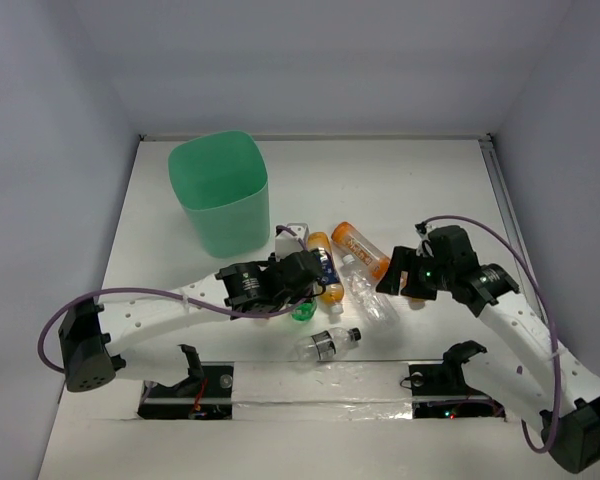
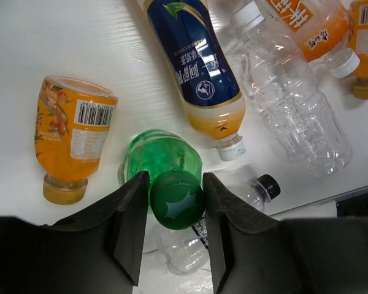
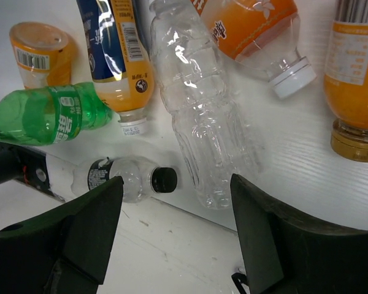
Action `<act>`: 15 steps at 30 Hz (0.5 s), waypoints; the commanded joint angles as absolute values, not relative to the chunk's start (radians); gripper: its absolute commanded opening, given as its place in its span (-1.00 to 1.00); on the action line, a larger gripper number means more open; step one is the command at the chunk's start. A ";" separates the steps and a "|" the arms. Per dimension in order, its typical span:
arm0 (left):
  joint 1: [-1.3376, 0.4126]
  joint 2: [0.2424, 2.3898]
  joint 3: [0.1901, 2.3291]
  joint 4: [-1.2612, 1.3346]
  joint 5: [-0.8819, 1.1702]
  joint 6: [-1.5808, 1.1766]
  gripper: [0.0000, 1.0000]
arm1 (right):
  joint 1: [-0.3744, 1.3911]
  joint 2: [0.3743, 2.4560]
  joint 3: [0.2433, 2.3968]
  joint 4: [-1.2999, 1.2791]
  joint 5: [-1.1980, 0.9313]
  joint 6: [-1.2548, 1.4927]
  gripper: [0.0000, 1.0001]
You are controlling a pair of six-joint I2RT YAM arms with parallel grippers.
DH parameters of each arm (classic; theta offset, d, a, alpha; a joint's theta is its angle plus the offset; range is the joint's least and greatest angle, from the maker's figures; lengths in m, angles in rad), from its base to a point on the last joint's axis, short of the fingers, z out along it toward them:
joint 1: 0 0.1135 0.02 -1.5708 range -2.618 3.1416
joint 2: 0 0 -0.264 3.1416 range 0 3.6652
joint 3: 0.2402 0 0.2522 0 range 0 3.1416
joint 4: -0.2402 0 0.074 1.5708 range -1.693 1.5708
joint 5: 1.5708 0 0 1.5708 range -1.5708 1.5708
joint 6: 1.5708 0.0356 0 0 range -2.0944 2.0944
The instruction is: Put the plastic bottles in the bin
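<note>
Green bottle (image 2: pixel 162 162) pinched in left jaws; orange bottle (image 2: pixel 73 131) just beside.

Colour and pattern reference
Mint-green bin (image 1: pixel 218 190); green bottle (image 2: pixel 162 162), green cap; blue-labelled bottle (image 2: pixel 193 55), orange base, white cap; clear bottle (image 2: pixel 294 104), white cap; small clear bottle (image 3: pixel 130 179), black cap.

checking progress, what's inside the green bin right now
Only the bin and its smooth green inner walls show, with no bottle visible inside. Its near wall covers part of the floor, so that part cannot be checked.
</note>
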State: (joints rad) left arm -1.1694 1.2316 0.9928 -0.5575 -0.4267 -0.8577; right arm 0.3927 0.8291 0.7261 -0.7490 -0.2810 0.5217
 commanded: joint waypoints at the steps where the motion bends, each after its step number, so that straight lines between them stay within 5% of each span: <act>1: -1.166 1.232 0.991 -0.552 -0.442 -0.850 -0.38 | 0.426 0.867 0.722 -0.667 -0.243 0.535 0.60; 6: -1.166 1.215 1.032 -0.594 -0.439 -0.851 -0.69 | 0.459 0.958 0.735 -0.653 -0.212 0.537 0.79; 15: -1.166 1.124 1.268 -0.768 -0.429 -0.810 -0.82 | 0.546 1.106 0.779 -0.663 -0.163 0.528 0.83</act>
